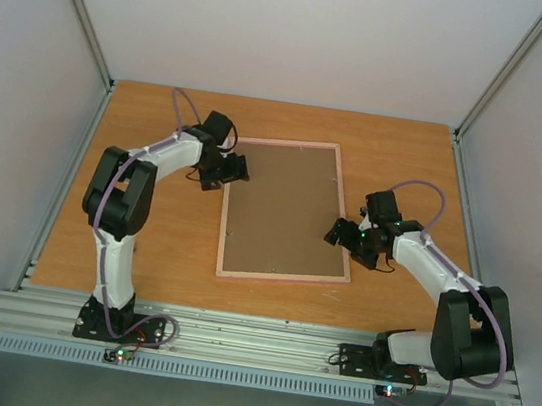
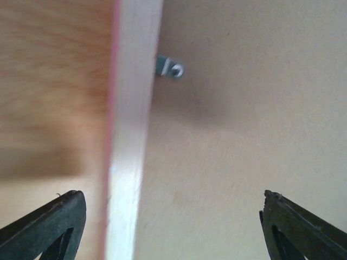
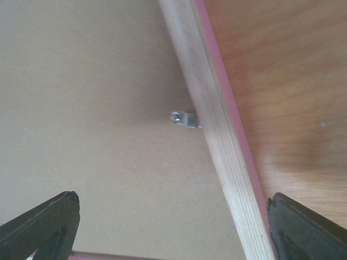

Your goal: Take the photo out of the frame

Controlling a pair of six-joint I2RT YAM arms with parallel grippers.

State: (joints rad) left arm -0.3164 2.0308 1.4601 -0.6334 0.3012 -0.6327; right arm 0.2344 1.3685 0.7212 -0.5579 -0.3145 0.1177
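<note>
Showing a large, thin, rectangular picture frame (image 1: 281,276), light wood behind with a pink edge, lying back-up on an orange-brown wooden table (image 1: 173,250), with a plain brown backing board (image 1: 285,210) filling it. Straddling the left rail beside a small metal clip (image 2: 171,67), jaws spread wide and holding nothing: left gripper (image 1: 239,169). Straddling the right rail likewise, equally wide and empty: right gripper (image 1: 333,234). Photo hidden from view.

The left arm (image 1: 115,252) and right arm (image 1: 429,264) are white with black joints (image 1: 116,191) and purple cables (image 1: 179,99). The left gripper (image 1: 238,170) and right gripper (image 1: 335,234) are black.
</note>
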